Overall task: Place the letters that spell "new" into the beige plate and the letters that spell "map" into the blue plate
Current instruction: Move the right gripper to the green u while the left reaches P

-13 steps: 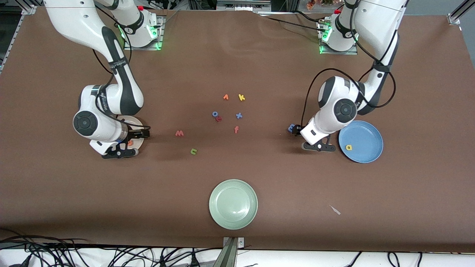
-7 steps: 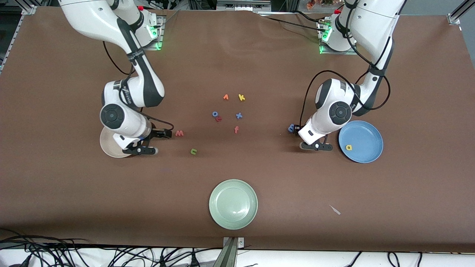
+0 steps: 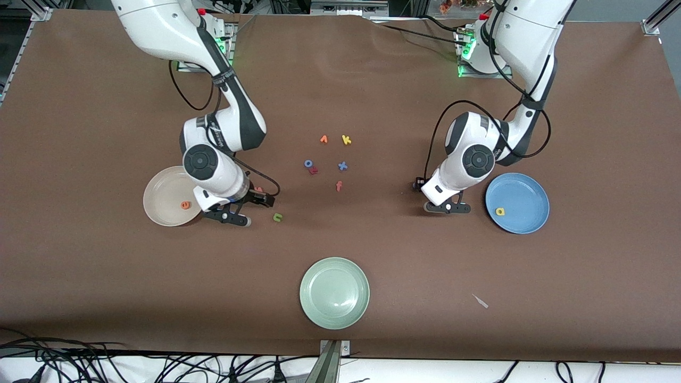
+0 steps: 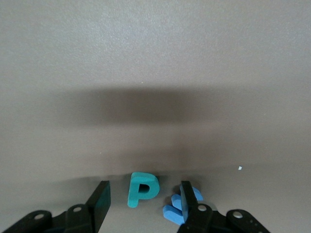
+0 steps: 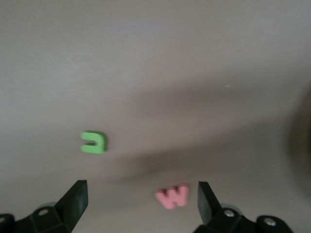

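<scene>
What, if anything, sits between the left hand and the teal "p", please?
Nothing visible blocks it: the "p" lies on the table between the left hand's open fingers. The blue "m" crowds one finger.

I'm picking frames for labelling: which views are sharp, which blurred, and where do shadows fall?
Front view: sharp, evenly lit, soft arm shadows on the table. Left wrist view: crisp teal "p", broad dark shadow band above it. Right wrist view: motion-blurred, green "n" and salmon "w" soft-edged, diagonal shadow streaks.

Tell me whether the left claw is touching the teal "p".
Apart. The left wrist view shows the teal "p" lying between the left claw's open fingers, with bare table on one side and the blue "m" on the other.
</scene>
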`<action>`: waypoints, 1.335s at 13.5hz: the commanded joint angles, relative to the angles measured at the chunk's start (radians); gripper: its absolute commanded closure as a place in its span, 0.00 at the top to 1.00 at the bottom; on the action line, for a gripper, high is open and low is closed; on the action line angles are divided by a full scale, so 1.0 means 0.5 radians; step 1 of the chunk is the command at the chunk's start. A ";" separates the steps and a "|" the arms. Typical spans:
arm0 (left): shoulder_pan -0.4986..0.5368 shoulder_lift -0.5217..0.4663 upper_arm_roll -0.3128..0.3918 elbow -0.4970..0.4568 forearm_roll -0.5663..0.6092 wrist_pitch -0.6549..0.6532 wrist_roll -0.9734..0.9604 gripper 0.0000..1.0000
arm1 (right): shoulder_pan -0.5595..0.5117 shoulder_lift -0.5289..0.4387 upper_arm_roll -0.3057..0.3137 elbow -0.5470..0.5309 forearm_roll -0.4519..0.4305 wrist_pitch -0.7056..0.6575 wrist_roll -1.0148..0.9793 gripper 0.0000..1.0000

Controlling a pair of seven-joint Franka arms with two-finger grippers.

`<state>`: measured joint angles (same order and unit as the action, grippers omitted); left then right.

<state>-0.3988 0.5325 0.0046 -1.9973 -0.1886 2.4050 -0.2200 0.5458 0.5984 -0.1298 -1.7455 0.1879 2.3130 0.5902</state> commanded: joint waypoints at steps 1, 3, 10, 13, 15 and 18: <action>-0.019 0.000 0.021 -0.015 -0.025 0.034 -0.002 0.67 | 0.016 0.168 -0.007 0.217 0.136 -0.009 0.111 1.00; -0.009 -0.003 0.021 -0.015 -0.025 0.034 0.023 0.67 | 0.040 0.214 0.002 0.254 0.176 -0.006 0.120 1.00; -0.009 0.015 0.024 -0.058 -0.025 0.080 0.023 0.67 | 0.090 0.346 0.005 0.322 0.164 0.040 0.203 0.99; -0.009 0.015 0.024 -0.061 -0.025 0.080 0.023 0.66 | 0.090 0.371 0.005 0.331 0.161 0.068 0.197 0.95; -0.009 0.015 0.024 -0.061 -0.025 0.080 0.023 0.57 | 0.084 0.383 0.005 0.337 0.161 0.071 0.191 0.90; -0.009 0.015 0.024 -0.061 -0.006 0.080 0.023 0.37 | 0.074 0.386 0.002 0.355 0.161 0.071 0.170 0.82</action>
<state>-0.3971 0.5448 0.0154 -2.0112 -0.1885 2.4326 -0.2197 0.5876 0.7697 -0.1274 -1.6072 0.2557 2.3494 0.6835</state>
